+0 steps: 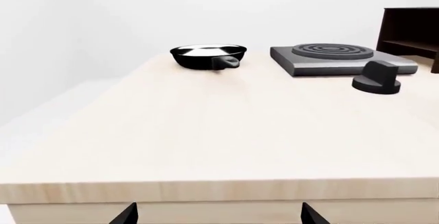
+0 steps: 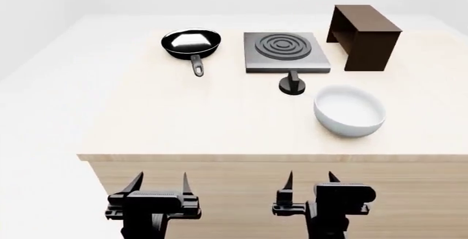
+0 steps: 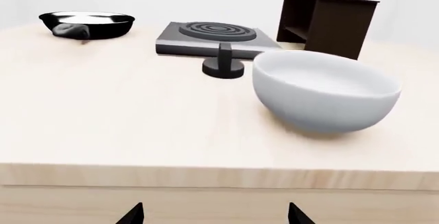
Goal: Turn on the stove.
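Note:
The stove (image 2: pixel 285 51) is a flat grey hotplate with a ring burner, far on the wooden table. It also shows in the left wrist view (image 1: pixel 340 58) and the right wrist view (image 3: pixel 213 38). Its black round knob (image 2: pixel 293 84) with a ridge stands just in front of it, also in the left wrist view (image 1: pixel 378 77) and the right wrist view (image 3: pixel 223 63). My left gripper (image 2: pixel 159 183) and right gripper (image 2: pixel 310 180) are both open and empty, below the table's near edge, far from the knob.
A black frying pan (image 2: pixel 192 44) sits left of the stove. A white bowl (image 2: pixel 349 111) stands near the knob on its right. A dark brown shelf (image 2: pixel 363 36) stands at the far right. The table's front edge (image 2: pixel 270 157) lies just ahead of both grippers.

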You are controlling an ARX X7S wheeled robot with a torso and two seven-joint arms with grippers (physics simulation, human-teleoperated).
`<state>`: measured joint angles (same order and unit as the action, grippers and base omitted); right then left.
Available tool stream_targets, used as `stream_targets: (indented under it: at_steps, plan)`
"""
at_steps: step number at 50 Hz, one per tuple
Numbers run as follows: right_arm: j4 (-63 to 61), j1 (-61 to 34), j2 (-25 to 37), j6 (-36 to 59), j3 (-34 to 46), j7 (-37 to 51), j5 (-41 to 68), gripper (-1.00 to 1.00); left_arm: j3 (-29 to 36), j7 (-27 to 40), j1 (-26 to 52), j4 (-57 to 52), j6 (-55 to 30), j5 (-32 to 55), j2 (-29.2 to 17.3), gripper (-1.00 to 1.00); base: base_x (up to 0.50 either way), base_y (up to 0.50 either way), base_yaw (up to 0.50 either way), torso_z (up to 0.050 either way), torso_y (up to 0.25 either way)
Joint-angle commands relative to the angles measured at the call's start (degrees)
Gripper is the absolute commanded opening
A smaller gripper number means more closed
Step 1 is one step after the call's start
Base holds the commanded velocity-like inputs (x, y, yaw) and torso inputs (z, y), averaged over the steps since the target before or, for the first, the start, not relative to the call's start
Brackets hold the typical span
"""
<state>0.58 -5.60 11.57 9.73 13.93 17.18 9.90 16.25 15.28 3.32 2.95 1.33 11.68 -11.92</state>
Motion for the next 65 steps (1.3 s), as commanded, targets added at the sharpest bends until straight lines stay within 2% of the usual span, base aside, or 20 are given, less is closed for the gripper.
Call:
stream_targets:
  at_steps: [1, 14, 34, 46, 65]
  plan:
    - [-7.46, -0.47, 1.41, 6.21, 0.53, 1.60, -0.26, 1.00, 0.37, -0.16, 0.55, 0.86, -0.03, 0.32, -0.04, 1.00, 0.00, 0.00, 0.00, 0.000, 0.000]
    - [-12.66, -1.55, 2.50, 10.56, 0.44, 2.43, 0.23, 1.00, 0.86, 0.11, 0.77, 0.82, -0.38, 0.43, -0.25, 1.00, 0.00, 0.00, 0.00, 0.000, 0.000]
    - [-10.87, -2.43, 2.24, 9.54, 0.78, 2.14, 1.16, 1.00, 1.30, 0.52, 0.95, 1.20, -0.20, 0.69, -0.59, 1.00, 0.00, 0.00, 0.00, 0.000, 0.000]
    - [-9.01, -2.65, 2.14, 8.34, 0.15, 2.11, 2.07, 1.00, 1.77, 0.57, 1.38, 2.35, 0.12, 0.69, -0.55, 1.00, 0.00, 0.33, 0.00, 0.000, 0.000]
    - [-10.44, -2.63, 2.90, 8.83, -0.97, 2.97, 3.19, 1.00, 2.53, 0.84, 1.61, 2.82, 0.27, 0.75, -0.64, 1.00, 0.00, 0.00, 0.00, 0.000, 0.000]
